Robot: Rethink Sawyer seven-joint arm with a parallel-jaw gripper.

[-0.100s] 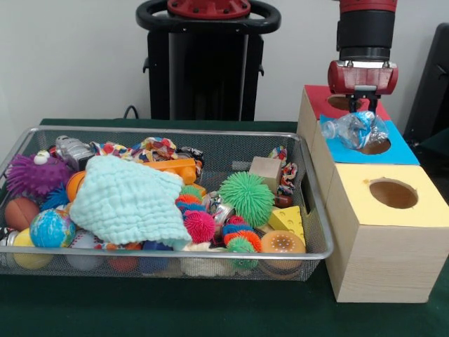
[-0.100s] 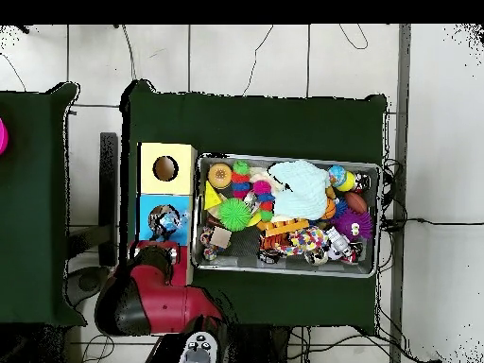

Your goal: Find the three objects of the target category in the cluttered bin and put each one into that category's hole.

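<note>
Blue is where the action is: from the front, the crumpled clear plastic bottle [image 1: 356, 129] lies tilted across the blue-topped section [image 1: 396, 151] of the wooden box, partly over that section's hole [image 1: 374, 146], and the red-and-black gripper [image 1: 363, 102] hangs right above it. The fingertips reach down to the bottle's upper side, but honestly I can't tell whether they're pinching it or have let go, so call the grip unknown. Behind the blue section is a red-topped one [image 1: 319, 98] with its own hole partly hidden by the gripper, and in front is the yellow-topped one [image 1: 382, 200] with a clear round hole [image 1: 393, 193]. Left of the box sits the wire mesh bin [image 1: 309, 203], packed: a mint-green cloth [image 1: 126, 200] draped over the middle, a spiky green ball [image 1: 245, 196], a purple spiky ball [image 1: 35, 174], a small globe ball [image 1: 50, 228], a cheese wedge toy [image 1: 289, 219], a burger toy [image 1: 282, 243] and a wooden block [image 1: 265, 168]. From overhead, the bin [image 2: 286, 161] lies on the dark green table cover [image 2: 255, 118] with the box just beside its left end; the yellow top [image 2: 180, 154] and blue top [image 2: 146, 203] are visible, the bottle [image 2: 166, 220] shows as a pale blob on the blue, and the red arm [image 2: 156, 293] covers the red section. The cloth [image 2: 301, 189] and green ball [image 2: 234, 214] are easy to spot in there too.
</note>
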